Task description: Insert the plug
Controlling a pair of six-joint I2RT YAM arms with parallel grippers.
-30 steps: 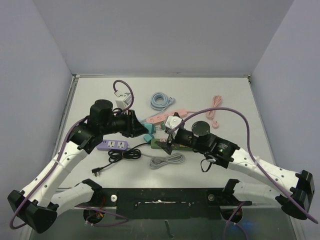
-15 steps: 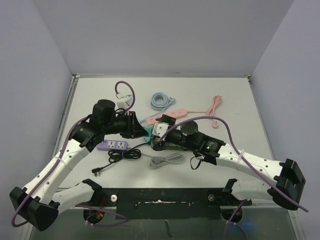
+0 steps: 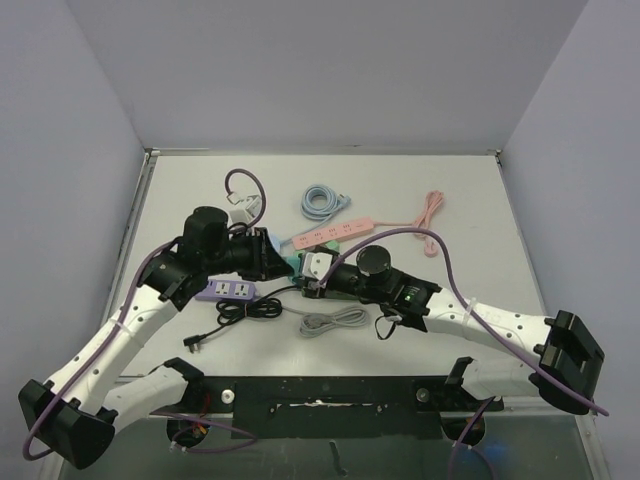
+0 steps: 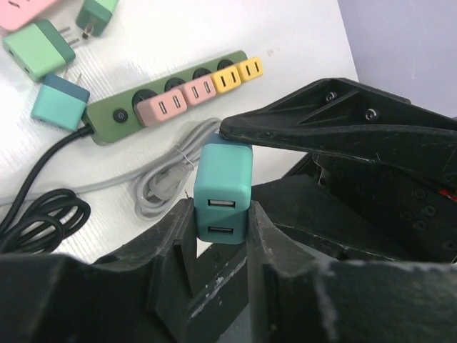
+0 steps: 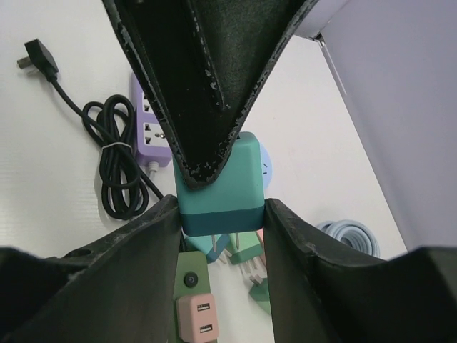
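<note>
I see a teal block-shaped plastic charger, smooth and matt; black plastic fingers of the left gripper look grainy; the white table is faintly ribbed.

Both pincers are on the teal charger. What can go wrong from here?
1. The left pincer and right pincer both clamp the teal charger. If either arm moves before one lets go, the charger may twist or slip.
2. Loose adapters lie against the green power strip, so a low approach could knock them or shift the strip.
</note>
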